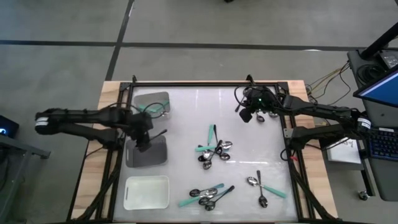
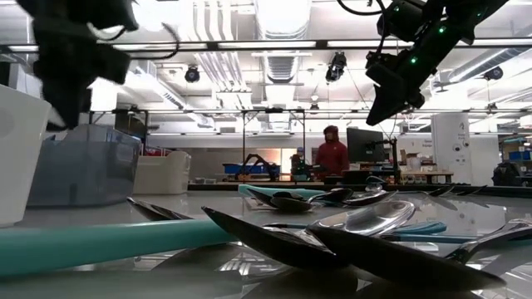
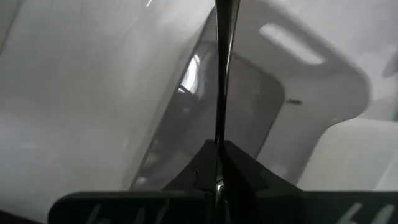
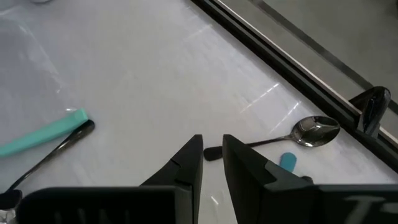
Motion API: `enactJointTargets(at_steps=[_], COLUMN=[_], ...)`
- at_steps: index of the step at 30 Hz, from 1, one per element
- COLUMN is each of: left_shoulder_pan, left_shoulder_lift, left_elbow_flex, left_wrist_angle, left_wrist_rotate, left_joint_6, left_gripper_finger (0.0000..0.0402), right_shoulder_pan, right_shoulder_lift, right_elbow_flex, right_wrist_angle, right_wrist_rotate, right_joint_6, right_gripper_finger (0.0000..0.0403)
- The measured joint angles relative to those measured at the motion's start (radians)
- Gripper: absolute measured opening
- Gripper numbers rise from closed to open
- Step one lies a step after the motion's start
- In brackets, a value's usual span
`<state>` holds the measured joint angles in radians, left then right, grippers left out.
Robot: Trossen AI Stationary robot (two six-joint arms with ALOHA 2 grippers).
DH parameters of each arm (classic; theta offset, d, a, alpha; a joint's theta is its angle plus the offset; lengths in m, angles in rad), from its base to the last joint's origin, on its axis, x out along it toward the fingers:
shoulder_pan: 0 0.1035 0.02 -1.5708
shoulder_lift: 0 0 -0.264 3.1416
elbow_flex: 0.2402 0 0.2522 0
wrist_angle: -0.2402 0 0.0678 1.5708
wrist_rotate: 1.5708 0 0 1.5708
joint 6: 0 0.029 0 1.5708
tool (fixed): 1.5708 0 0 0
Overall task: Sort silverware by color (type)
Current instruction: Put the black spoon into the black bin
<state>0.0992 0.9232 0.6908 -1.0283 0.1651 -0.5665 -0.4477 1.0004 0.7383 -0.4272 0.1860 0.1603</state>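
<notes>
The left gripper (image 1: 147, 138) hangs over the dark grey tray (image 1: 147, 152), its fingers (image 3: 239, 165) pinched tight on a black-handled spoon (image 3: 222, 68) that stands out lengthwise from the tips, above the tray's hollow. Beyond the grey tray, toward the table's far edge, sits a clear tray (image 1: 151, 104) with teal-handled pieces (image 1: 151, 109) inside; on the grey tray's near side sits a white tray (image 1: 146, 191).

The right gripper (image 1: 247, 115) hovers well to the right of the grey tray, near the far rail, raised off the table. Its fingers (image 4: 186, 165) stand slightly apart with nothing between them. Just under it lies a black-handled spoon (image 4: 292, 134) with its shiny bowl near the rail, and a teal tip (image 4: 287, 161) beside it.

The rest of the silverware lies loose on the white tabletop (image 1: 186, 124) right of the grey tray: a cluster of teal and black spoons (image 1: 214, 149) mid-table, another cluster (image 1: 208, 195) toward the near edge, and a crossed pair (image 1: 261, 186) farther right.
</notes>
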Motion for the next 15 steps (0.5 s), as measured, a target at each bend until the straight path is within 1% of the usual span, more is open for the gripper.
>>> enactJointTargets(at_steps=[4, 7, 10, 12, 15], left_shoulder_pan=[-0.001, -0.001, -0.001, -0.001, -0.001], left_shoulder_lift=[-0.032, -0.037, -0.029, -0.023, -0.015], left_elbow_flex=[-0.054, -0.067, -0.069, -0.069, -0.069], left_wrist_angle=[0.000, 0.005, 0.006, 0.006, 0.001], left_wrist_rotate=[0.016, 0.056, 0.068, 0.074, 0.110], left_joint_6=[-0.035, -0.043, -0.059, -0.071, -0.073], left_gripper_finger=[0.0000, 0.0000, 0.0001, 0.0008, 0.0024], right_shoulder_pan=[0.000, 0.000, 0.000, 0.000, 0.000], right_shoulder_lift=[0.000, 0.000, 0.000, 0.000, 0.000], right_elbow_flex=[0.000, 0.000, 0.000, 0.000, 0.000], right_wrist_angle=[0.000, -0.001, -0.001, -0.001, -0.001], right_wrist_rotate=[0.000, 0.000, 0.000, 0.000, 0.000], right_joint_6=[0.023, 0.025, 0.025, 0.025, 0.024], right_gripper_finger=[0.0054, 0.0054, 0.0054, 0.0054, 0.0054])
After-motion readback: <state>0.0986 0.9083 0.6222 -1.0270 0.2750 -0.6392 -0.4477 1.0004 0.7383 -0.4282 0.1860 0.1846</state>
